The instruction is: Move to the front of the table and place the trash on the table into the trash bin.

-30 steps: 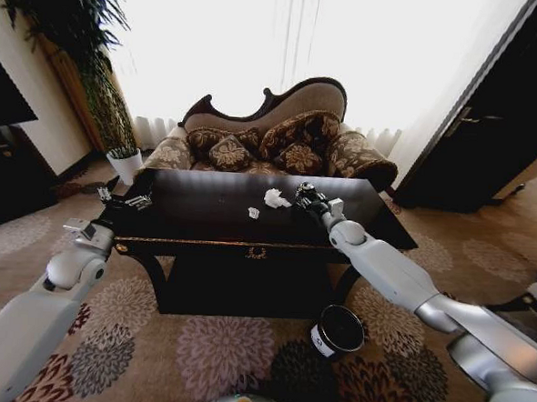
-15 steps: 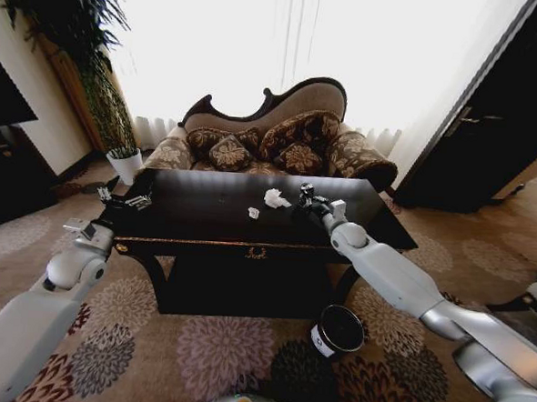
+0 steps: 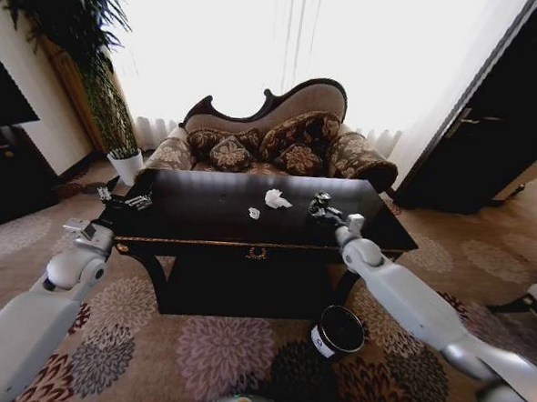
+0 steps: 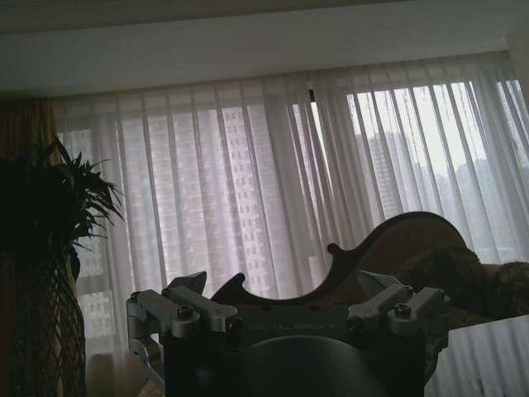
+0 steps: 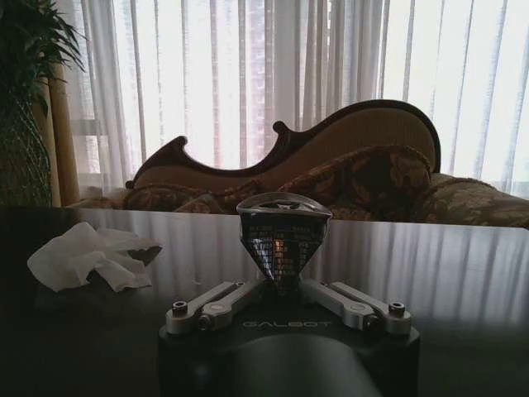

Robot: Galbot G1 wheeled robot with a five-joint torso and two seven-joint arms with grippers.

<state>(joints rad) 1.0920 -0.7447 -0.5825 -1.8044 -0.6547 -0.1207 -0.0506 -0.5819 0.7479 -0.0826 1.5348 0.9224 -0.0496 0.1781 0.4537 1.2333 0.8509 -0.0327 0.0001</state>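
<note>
Sheer curtains (image 3: 288, 38) glow behind a patterned brown sofa (image 3: 272, 137), and your glossy black table (image 3: 203, 220) stands in front of it. Your right gripper (image 3: 321, 207) sits over the table's right half, fingers closed on a small shiny wrapper (image 5: 283, 233); in the right wrist view you see the dark, printed wrapper pinched at its lower end between the two fingers (image 5: 223, 299), standing upright just above the tabletop. Near it on the table lies a crumpled white paper wad (image 3: 275, 199), and a smaller white scrap (image 3: 253, 213) rests a little toward you from the wad, both apart from the gripper. Your left gripper (image 3: 127, 197) hangs at the table's left edge, fingers spread and holding nothing; its wrist view looks past them to the curtains and sofa back. Down on the floral carpet (image 3: 223, 344), the black trash bin (image 3: 337, 332) stands just in front of the table's right leg, white label facing you.
</note>
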